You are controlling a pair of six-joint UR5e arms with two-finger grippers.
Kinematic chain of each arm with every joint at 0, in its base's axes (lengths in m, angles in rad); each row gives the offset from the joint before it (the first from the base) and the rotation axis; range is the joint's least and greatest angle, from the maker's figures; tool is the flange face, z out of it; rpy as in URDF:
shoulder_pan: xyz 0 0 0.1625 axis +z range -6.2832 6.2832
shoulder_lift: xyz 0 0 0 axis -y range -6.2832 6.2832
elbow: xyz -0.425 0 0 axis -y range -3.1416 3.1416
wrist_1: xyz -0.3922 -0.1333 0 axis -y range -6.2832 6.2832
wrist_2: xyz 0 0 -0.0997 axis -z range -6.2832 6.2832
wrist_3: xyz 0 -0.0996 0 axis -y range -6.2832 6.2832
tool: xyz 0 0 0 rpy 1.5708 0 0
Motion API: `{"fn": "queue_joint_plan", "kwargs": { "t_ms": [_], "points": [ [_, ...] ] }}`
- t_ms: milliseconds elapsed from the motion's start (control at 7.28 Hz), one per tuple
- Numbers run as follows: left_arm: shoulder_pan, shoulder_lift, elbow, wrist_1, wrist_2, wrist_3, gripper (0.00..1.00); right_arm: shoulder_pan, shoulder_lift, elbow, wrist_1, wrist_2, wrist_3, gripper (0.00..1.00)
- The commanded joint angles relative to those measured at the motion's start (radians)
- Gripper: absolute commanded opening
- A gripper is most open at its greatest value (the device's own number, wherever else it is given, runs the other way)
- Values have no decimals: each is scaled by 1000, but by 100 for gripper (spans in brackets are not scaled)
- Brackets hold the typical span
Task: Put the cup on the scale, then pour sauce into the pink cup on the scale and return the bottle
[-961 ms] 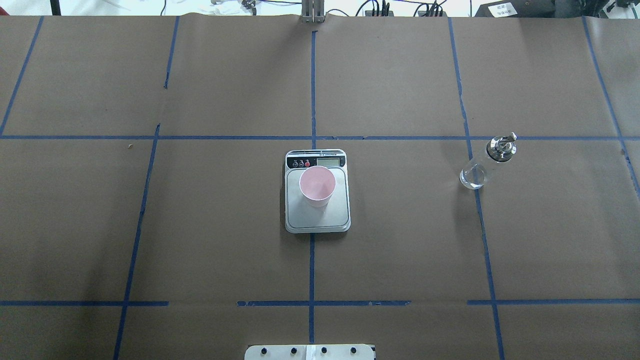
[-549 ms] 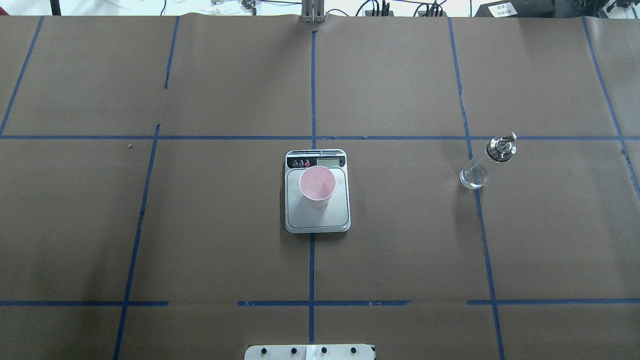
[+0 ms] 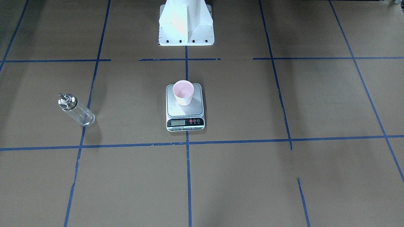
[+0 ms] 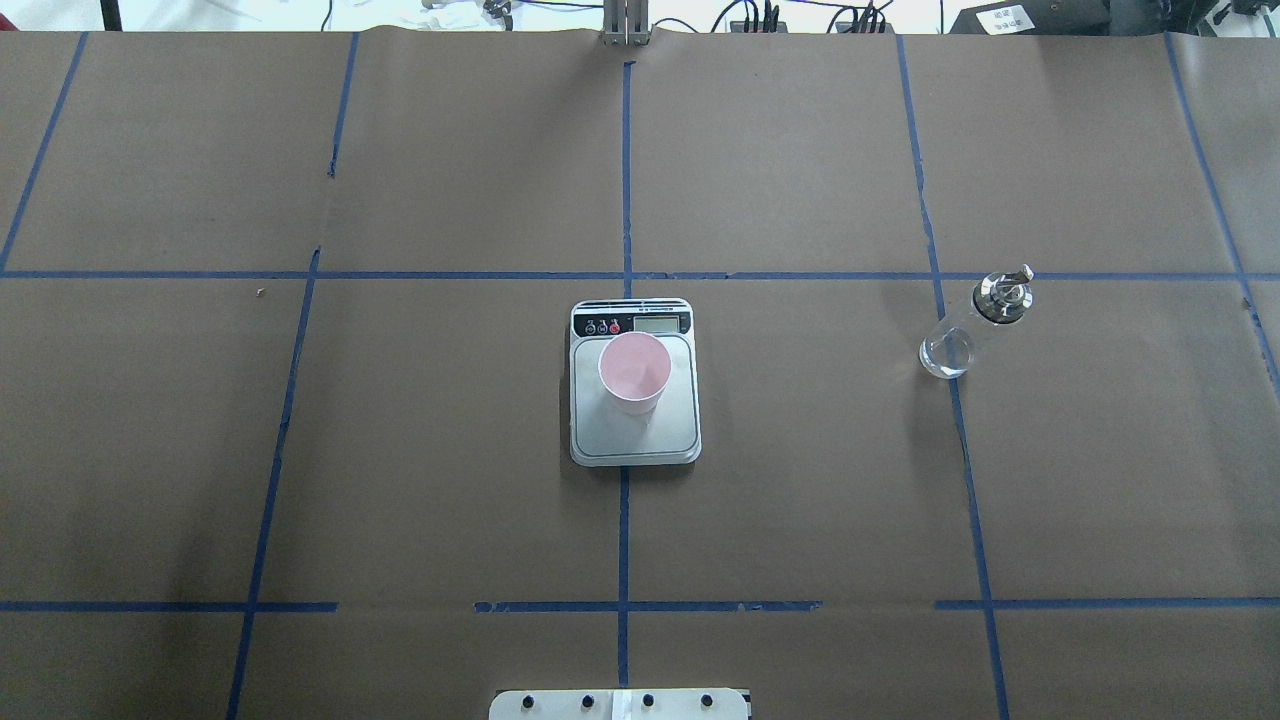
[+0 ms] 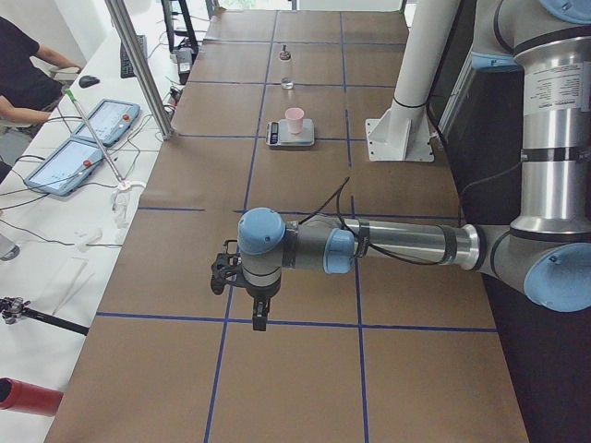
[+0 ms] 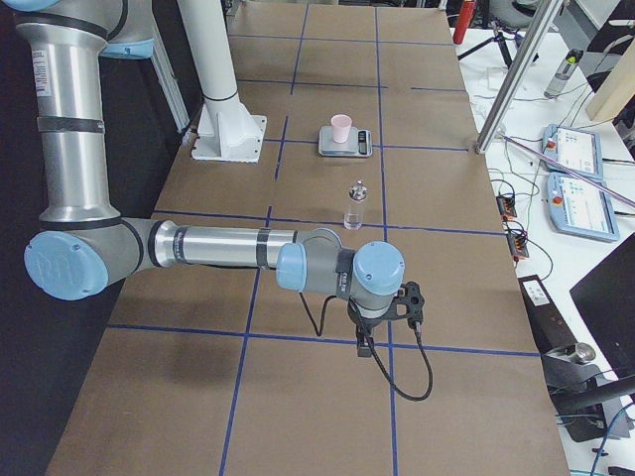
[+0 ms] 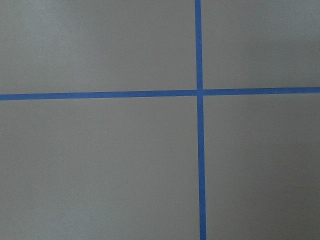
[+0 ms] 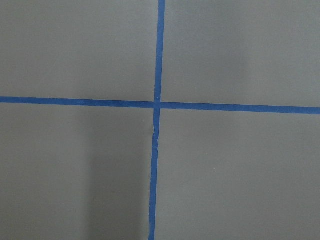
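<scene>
Nearest the robot, the white base plate sits at the middle of the table's near edge, on a table covered in brown paper and marked off with blue tape lines. Each arm is stretched out low over one end of the table, well apart from everything in the middle. The left gripper hangs above a tape crossing at the left end, and the right gripper does the same at the right end. Both show only as small dark shapes in the side views, and neither wrist camera catches a finger, so I cannot tell how wide either one stands, but both hold nothing. Further in, at the centre of the table, the scale lies flat on the middle tape line, with its display strip turned to the far side. The cup stands upright roughly at the middle of the steel platform, pink inside, and no liquid can be made out in it. Well to the right, at about the same depth, the bottle stands upright on a tape line, its metal spout at the top. The sauce cannot be made out through the glass. Along the far edge run black cables.
</scene>
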Motion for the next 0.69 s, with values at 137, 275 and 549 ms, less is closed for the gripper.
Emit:
{"fn": "queue_joint_plan", "kwargs": {
  "t_ms": [137,275,549],
  "points": [
    [0,0,-5,0,0,0,100,0,2,-12,1,1,0,100],
    [0,0,-5,0,0,-2,100,0,2,-13,1,1,0,100],
    [0,0,-10,0,0,-2,100,0,4,-13,1,1,0,100]
  ]
}}
